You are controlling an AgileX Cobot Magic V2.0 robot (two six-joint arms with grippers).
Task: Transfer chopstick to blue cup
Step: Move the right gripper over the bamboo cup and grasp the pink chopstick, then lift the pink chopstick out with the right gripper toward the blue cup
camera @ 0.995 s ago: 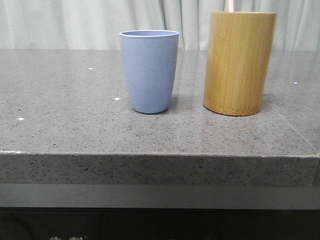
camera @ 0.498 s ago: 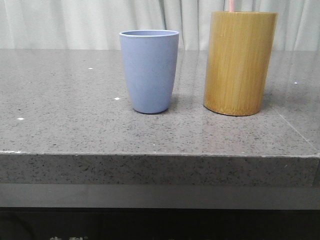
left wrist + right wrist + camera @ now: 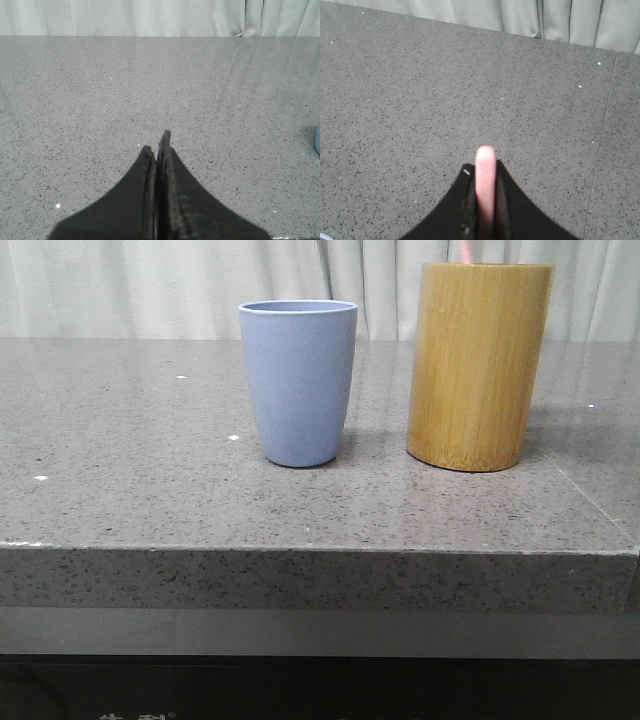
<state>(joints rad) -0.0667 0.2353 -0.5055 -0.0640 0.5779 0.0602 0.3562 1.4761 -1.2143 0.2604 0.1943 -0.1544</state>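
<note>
Here, the blue cup (image 3: pixel 298 382) stands upright on the grey speckled table (image 3: pixel 150 480), just left of a taller bamboo cylinder (image 3: pixel 478 365); the chopstick (image 3: pixel 466 251) pokes from the cylinder's top (a pink sliver at the frame's edge); the right gripper (image 3: pixel 485 200) has its jaws clamped on that chopstick (image 3: pixel 485 185); the left gripper (image 3: pixel 156 150) hangs over bare stone, jaws pressed together on nothing.

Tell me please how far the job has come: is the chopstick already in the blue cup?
Not yet. Done: the right claw is shut on the chopstick, seen between its fingers. In hand: in the front view the chopstick's tip shows above the bamboo holder, so it seems not carried across. Left: lifting it clear, moving it over the blue cup and releasing. The left claw is shut, holding nothing.
</note>
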